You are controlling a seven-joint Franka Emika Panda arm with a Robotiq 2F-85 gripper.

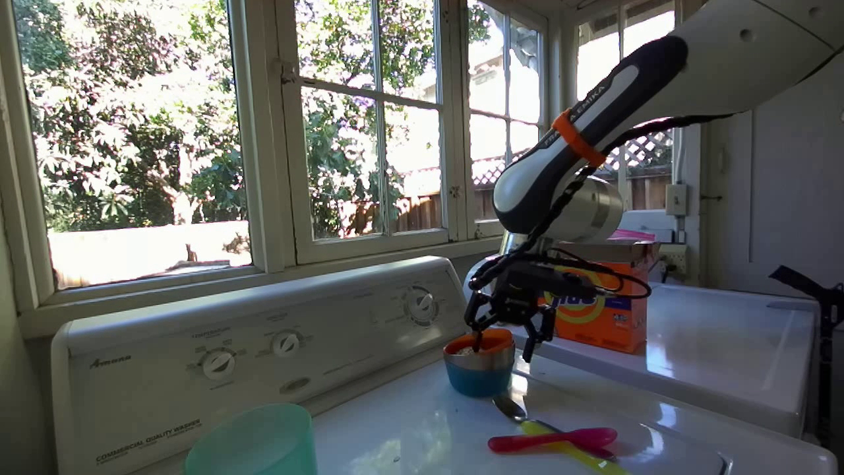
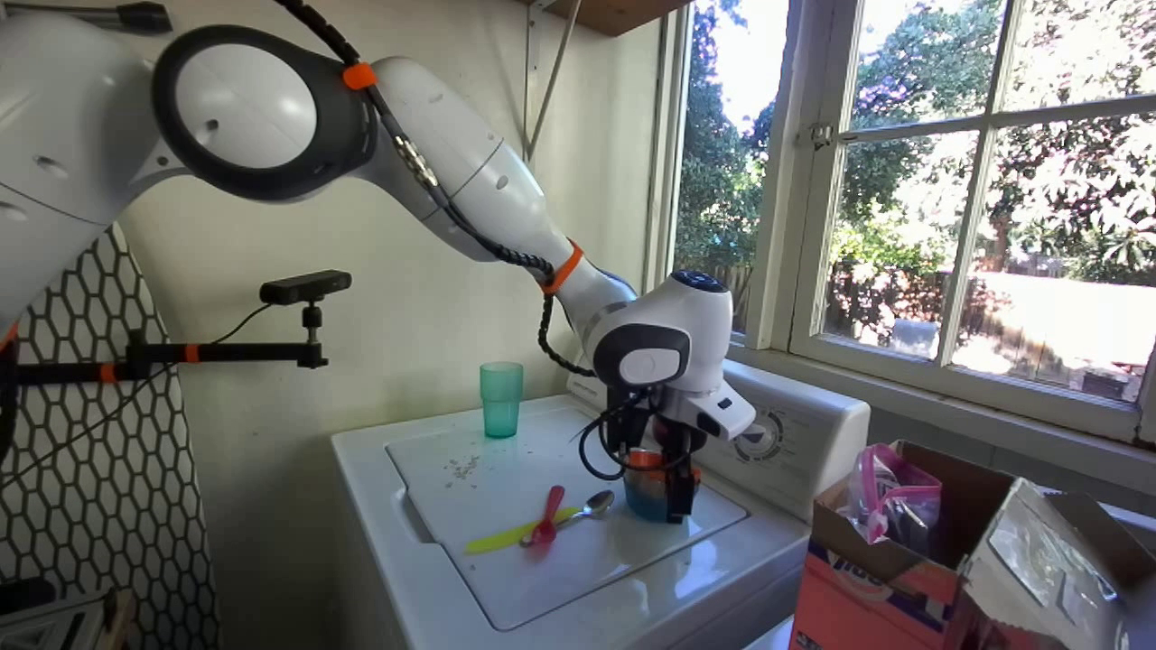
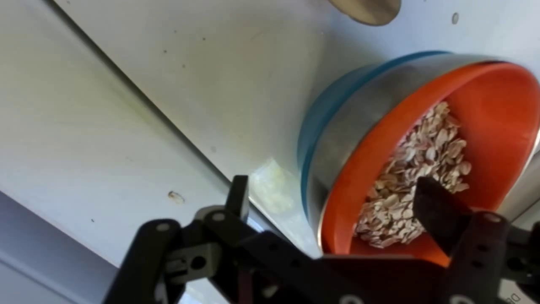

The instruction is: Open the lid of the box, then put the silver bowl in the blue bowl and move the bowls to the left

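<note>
One silver bowl, orange inside and partly filled with pale flakes, sits within the blue bowl on the white tabletop. The gripper straddles their rims with its fingers apart: one reaches inside the silver bowl, the other hangs outside both, and the wrist view shows clear space between it and the bowls. Near the blue bowl, a metal spoon, a pink spoon and a yellow utensil lie across one another. Farther off stands a green cup. The orange box stands beside the tabletop, its lid folded outward and slanting, a pink-edged bag poking from the opening.
</note>
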